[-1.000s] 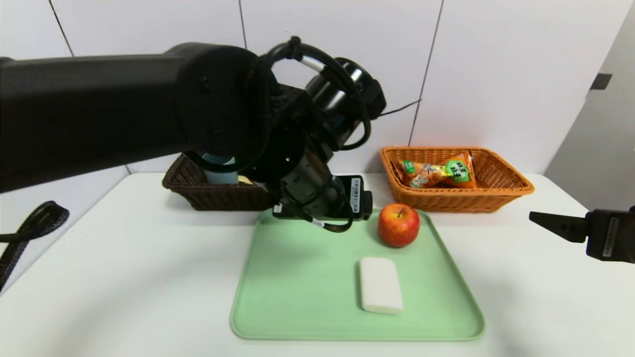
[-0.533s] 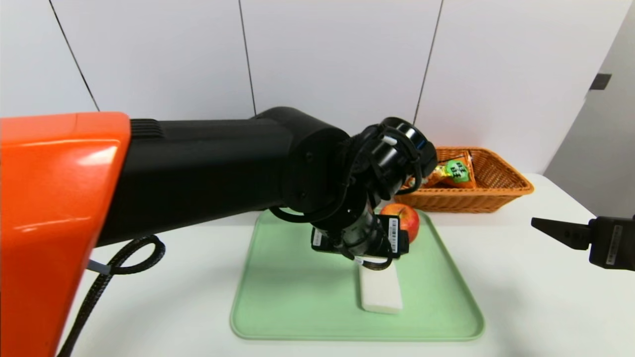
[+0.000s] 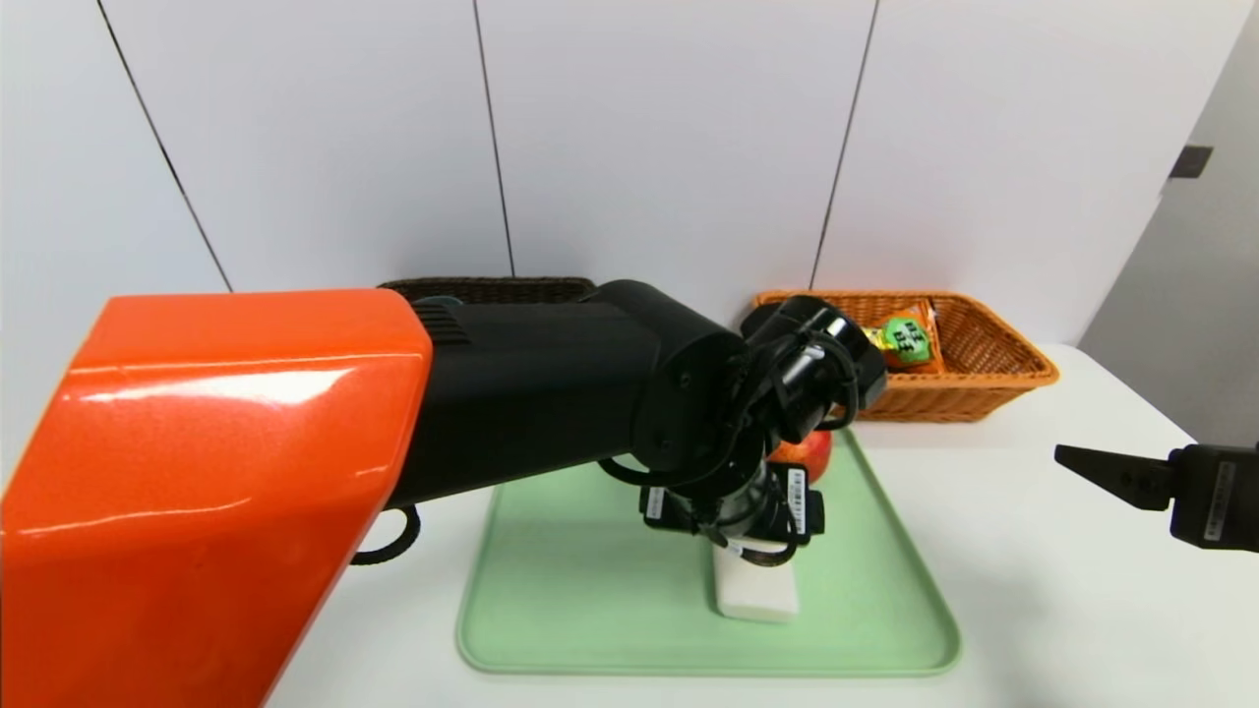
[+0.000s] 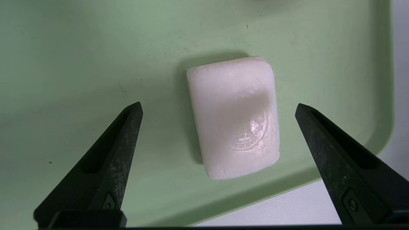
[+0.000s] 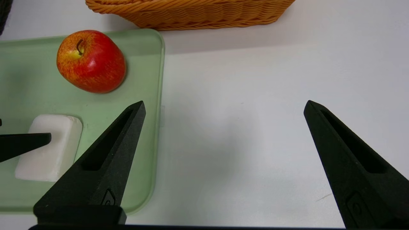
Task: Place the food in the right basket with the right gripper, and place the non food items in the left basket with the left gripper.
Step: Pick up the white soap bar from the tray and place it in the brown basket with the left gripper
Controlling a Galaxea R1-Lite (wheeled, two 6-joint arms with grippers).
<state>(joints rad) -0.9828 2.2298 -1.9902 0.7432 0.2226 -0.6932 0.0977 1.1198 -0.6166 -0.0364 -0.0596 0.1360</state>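
Observation:
A white bar of soap [image 3: 755, 595] [image 4: 235, 116] [image 5: 49, 147] lies on the green tray [image 3: 590, 610]. My left gripper [image 4: 219, 108] hangs open just above it, one finger on each side, not touching; in the head view the wrist [image 3: 733, 506] hides the jaws. A red apple [image 3: 807, 450] [image 5: 91, 60] sits on the tray's far right, partly behind the left arm. The orange right basket [image 3: 984, 379] [image 5: 191, 12] holds snack packets [image 3: 905, 339]. Only the rim of the dark left basket [image 3: 492, 288] shows. My right gripper [image 5: 223, 107] [image 3: 1067, 457] hovers open over bare table right of the tray.
The big orange and black left arm [image 3: 295, 472] fills the left half of the head view and hides the table there. White table [image 3: 1033, 590] lies right of the tray. A white wall stands close behind the baskets.
The left arm swung from the dark left basket forward and right, then came down over the soap. The right gripper stayed put.

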